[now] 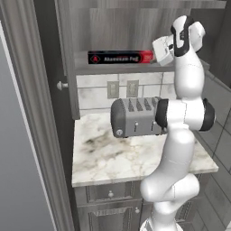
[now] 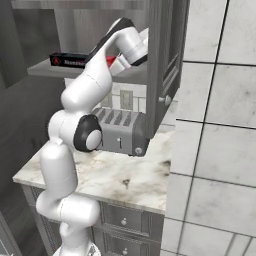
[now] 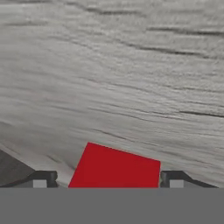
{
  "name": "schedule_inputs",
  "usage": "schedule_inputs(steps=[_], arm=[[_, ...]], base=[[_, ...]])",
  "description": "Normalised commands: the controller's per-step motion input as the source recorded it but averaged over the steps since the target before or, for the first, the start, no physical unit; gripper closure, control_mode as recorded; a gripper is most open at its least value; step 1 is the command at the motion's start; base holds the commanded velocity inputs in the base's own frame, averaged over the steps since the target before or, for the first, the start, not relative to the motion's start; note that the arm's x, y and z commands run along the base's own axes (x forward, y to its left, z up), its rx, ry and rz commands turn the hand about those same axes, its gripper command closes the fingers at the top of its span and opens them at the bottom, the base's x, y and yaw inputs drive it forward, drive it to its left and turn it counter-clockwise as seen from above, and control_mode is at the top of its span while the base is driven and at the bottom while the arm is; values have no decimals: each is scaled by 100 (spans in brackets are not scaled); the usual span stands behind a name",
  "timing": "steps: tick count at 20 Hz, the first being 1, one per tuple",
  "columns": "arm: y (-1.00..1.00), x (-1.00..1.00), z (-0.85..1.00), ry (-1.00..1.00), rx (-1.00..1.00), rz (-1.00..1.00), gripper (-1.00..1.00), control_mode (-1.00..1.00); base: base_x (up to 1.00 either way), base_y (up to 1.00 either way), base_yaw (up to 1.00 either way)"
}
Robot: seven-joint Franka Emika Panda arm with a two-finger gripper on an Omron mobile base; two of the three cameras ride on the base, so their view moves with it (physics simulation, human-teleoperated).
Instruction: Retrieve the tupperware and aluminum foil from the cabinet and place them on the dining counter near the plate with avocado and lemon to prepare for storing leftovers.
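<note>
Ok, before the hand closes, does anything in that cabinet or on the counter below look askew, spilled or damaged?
Nothing stands out. The long black aluminum foil box with red ends lies flat on the dark grey cabinet's shelf, the open hand straddling its red end. The grey toaster sits upright on the small marble counter.

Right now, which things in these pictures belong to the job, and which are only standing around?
Belong to the job:
- aluminum foil, lying on the shelf inside the cabinet
- claw, open, its tips on either side of the box's red end

Only standing around:
- toaster on the small marble counter
- wall outlets
- drawers below
</note>
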Motion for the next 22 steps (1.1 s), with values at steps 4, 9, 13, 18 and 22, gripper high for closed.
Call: schedule_inputs(steps=[4,9,13,18,22], arm=[[9,1,0,0,0,11,-100,-100],[35,-2,0,6,0,6,-100,-100],[36,-2,0,6,0,2,-100,-100],[28,0,0,1,0,0,100,-100],[1,-16,-14,-6,0,-3,100,-100]], base=[[0,0,0],[0,0,0],[0,0,0],[0,0,0],[0,0,0]])
